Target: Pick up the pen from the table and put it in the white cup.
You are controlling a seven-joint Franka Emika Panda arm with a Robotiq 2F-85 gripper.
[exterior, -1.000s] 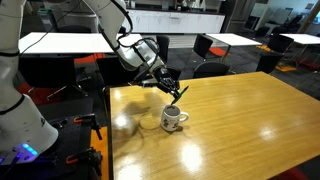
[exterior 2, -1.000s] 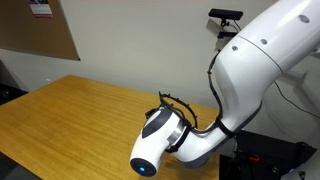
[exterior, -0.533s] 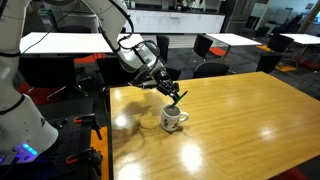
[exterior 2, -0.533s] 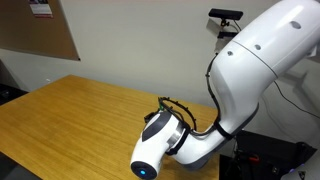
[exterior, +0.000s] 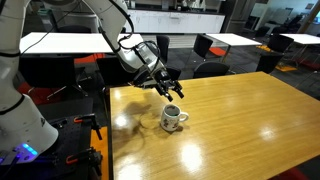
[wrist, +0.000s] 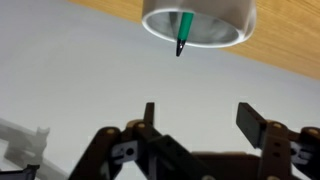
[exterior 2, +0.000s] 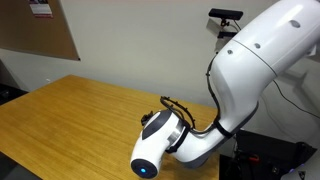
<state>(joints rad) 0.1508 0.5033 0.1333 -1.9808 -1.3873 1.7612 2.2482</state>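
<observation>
A Franka Panda arm (exterior: pixel 125 40) holds its pincer (exterior: pixel 171 90) just above the white cup (exterior: pixel 173 119) on a glossy honey-brown wooden worktop (exterior: pixel 240 120) in an exterior view. The cup stands upright near the edge of the worktop closest to the robot's base, with its handle turned away from that base.

In the wrist view the pincer (wrist: pixel 198 118) is released. Its two dark fingers (wrist: pixel 148 116) are spread wide, with nothing between them and only a plain pale grey surface (wrist: pixel 290 55) behind. The white cup (wrist: pixel 198 20) lies straight ahead of the gap. The green pen (wrist: pixel 185 30) is inside the cup, leaning against the rim with its dark tip poking out of the mouth. The pen touches neither finger and sits well apart from both.

In the exterior view facing the cup, the pen is too small to make out. Behind the cup in that view are white-topped tables (exterior: pixel 55 42) and black chairs (exterior: pixel 210 47).

In the exterior view from the other side, the robot's white body (exterior 2: pixel 250 70) fills the foreground and hides both the cup and the pincer. Only a stretch of the worktop (exterior 2: pixel 60 110) and a brown board on the wall (exterior 2: pixel 45 35) show past it.
</observation>
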